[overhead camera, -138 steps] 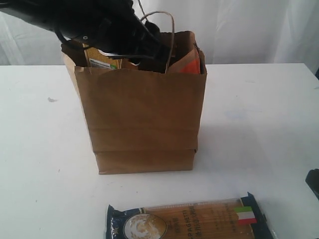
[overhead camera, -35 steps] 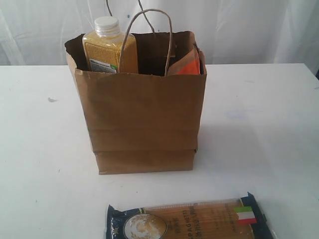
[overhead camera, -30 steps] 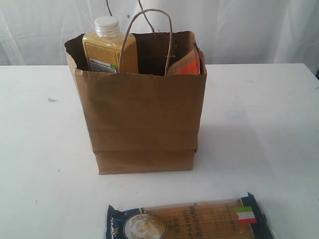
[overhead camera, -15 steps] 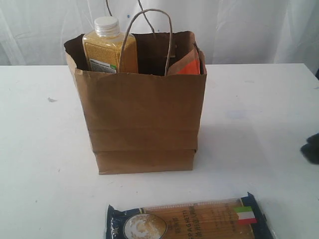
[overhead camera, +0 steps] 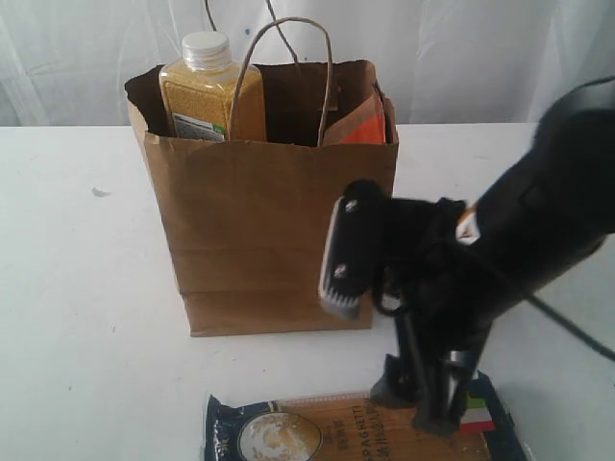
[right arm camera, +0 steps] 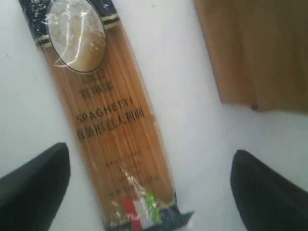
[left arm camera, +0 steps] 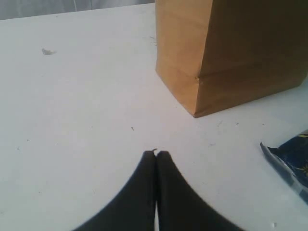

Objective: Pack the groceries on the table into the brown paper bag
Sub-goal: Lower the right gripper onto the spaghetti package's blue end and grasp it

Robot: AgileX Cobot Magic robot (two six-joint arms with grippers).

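The brown paper bag [overhead camera: 269,230] stands upright on the white table [overhead camera: 77,317]. Out of its rim poke the white-capped bottle of yellow grains [overhead camera: 209,96] and the orange-labelled pouch [overhead camera: 363,123]. The blue-ended spaghetti pack [overhead camera: 327,432] lies flat at the table's near edge; it also shows in the right wrist view [right arm camera: 113,120]. My right gripper [overhead camera: 421,403] hangs open just above the pack's flag end, its fingers [right arm camera: 36,180] wide apart on either side of it [right arm camera: 149,187]. My left gripper [left arm camera: 156,154] is shut and empty, low over bare table beside the bag [left arm camera: 231,53]. Both jars are out of sight.
A white curtain [overhead camera: 461,48] hangs behind the table. A small dark mark [overhead camera: 100,192] lies on the table left of the bag. The right arm [overhead camera: 519,240] covers the bag's lower right corner in the exterior view.
The right arm has swung in from the right edge and come down over the spaghetti pack's flag end. The left arm had left the bag earlier, with the bottle standing inside.
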